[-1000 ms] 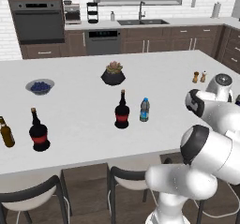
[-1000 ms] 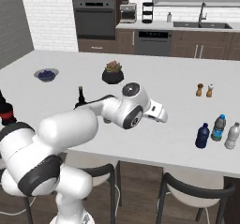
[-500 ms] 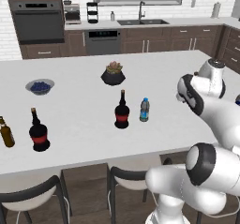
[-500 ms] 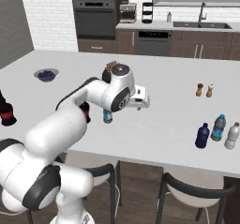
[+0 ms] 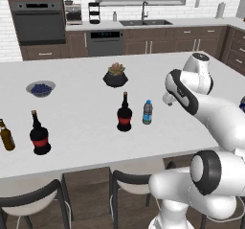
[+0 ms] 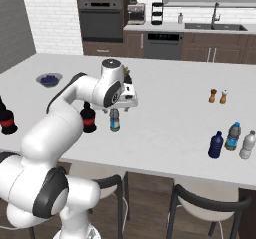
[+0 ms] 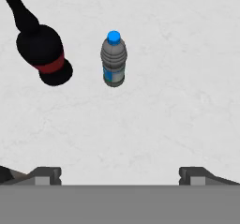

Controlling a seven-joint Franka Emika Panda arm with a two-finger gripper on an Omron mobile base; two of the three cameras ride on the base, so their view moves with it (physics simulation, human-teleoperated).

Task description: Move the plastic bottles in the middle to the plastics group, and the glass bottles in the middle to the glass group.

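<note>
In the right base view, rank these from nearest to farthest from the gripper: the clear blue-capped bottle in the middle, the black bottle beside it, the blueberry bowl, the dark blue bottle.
From the open gripper:
1. Clear blue-capped bottle, just below it.
2. Black bottle, a little further left, partly behind the arm.
3. Blueberry bowl at far left and dark blue bottle at right: both clearly farther, the bowl nearer in this view.

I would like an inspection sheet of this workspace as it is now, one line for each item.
Surface: white island counter, things standing upright.
Job's things: black bottle and clear bottle in the middle, apart; black bottle at left beside amber bottle; dark blue bottle, second clear bottle and pale bottle grouped at right.
Clutter: blueberry bowl, dark pot, shakers.
End effector: open, above the middle bottles, holding nothing.
Cables: thin white ones on the floor near the robot base.
Surroundings: oven, sink, stools.
</note>
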